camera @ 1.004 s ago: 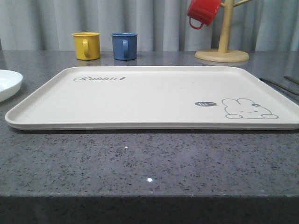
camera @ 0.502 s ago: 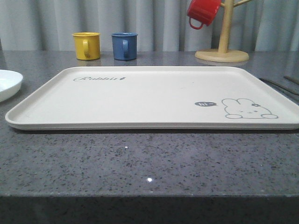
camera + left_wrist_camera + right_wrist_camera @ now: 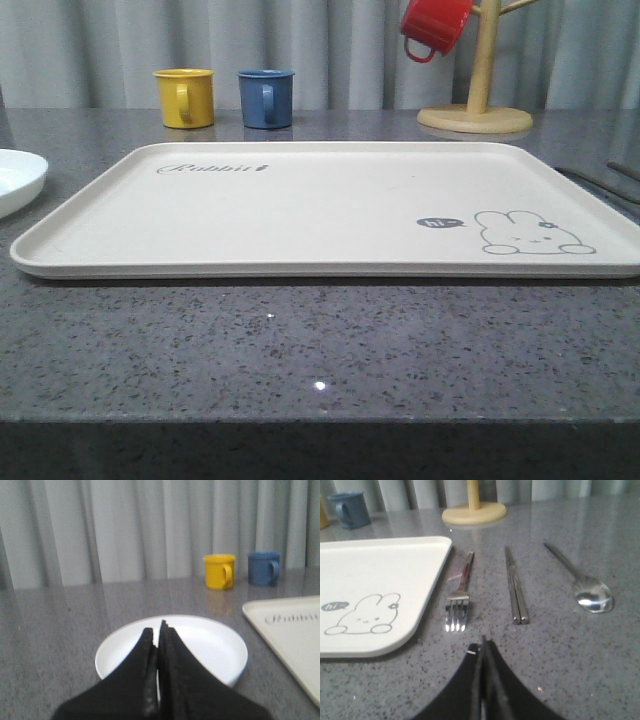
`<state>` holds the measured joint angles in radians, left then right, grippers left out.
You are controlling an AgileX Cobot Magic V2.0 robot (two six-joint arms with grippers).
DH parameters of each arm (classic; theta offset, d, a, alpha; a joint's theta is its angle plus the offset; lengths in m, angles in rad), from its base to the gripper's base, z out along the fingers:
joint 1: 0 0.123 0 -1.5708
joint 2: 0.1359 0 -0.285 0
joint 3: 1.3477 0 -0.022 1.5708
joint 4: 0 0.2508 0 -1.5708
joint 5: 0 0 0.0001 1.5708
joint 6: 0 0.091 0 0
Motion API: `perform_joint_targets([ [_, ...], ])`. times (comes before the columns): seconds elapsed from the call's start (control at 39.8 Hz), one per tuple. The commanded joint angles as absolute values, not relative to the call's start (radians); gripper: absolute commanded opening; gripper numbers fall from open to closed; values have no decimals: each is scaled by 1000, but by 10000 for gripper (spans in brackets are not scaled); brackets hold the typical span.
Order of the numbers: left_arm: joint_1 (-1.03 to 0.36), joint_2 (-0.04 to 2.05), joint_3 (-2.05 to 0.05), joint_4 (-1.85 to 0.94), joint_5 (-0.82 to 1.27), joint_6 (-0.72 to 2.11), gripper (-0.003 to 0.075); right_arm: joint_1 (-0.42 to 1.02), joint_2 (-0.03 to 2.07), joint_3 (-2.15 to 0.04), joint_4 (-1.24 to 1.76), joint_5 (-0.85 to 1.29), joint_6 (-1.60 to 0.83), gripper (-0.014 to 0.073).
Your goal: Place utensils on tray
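While nothing lies yet on the tray (image 3: 320,205), the three utensils wait on the grey stone table (image 3: 560,645) to its right side: the fork (image 3: 459,595) just beside the tray rim, the pair of chopsticks (image 3: 515,587) next to it, and the spoon (image 3: 580,582) farthest out, all parallel and apart from each other. The right gripper (image 3: 483,645) hangs low near the fork tines with its fingers pressed together and nothing between them; the left gripper (image 3: 159,635) is also closed and empty, above the round white plate (image 3: 215,650) on the left side of the tray. I judge that the first pick has not begun. The risk is in the grasp: these pieces are thin, flat and shiny on a hard surface, so the fingers could slide over the fork handle or push it against the tray rim instead of lifting it. The chopsticks may separate, so that one of them stays behind. A closed gripper must also open before it goes down, otherwise it only knocks the fork away.
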<state>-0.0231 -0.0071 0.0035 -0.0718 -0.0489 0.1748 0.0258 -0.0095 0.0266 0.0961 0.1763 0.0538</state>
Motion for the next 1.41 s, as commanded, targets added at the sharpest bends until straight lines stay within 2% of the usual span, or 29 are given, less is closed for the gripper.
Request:
perform_joint_targets([
  [0.0,-22,-23,-75,-78,-181,169,-18,19,-26,-48,102,75,48,-68],
  [0.2,-22,90,-316,23,-31,169,-18,19,15,-282,101,216,48,-67],
  [0.35,-22,287,-467,22,126,169,-18,19,183,-469,101,304,48,-62],
  [0.5,-22,425,-523,22,146,169,-18,19,350,-570,101,304,48,-59],
  [0.68,-22,443,-523,22,132,169,-18,19,411,-586,101,303,48,-53],
  [0.78,-22,443,-523,22,132,169,-10,19,411,-586,101,304,48,6],
  [0.88,-22,443,-523,20,132,169,83,19,411,-586,101,304,48,174],
  [1.0,-22,443,-523,-14,132,169,345,19,411,-586,101,304,48,461],
  [1.08,-22,443,-523,-28,132,169,510,19,411,-586,101,304,48,578],
  [1.13,-22,443,-523,-30,132,169,593,19,411,-586,101,304,48,619],
  [1.18,-22,443,-523,-30,132,169,625,19,411,-586,101,304,48,629],
  [1.38,-22,445,-523,-30,120,169,619,19,411,-586,101,304,48,624],
])
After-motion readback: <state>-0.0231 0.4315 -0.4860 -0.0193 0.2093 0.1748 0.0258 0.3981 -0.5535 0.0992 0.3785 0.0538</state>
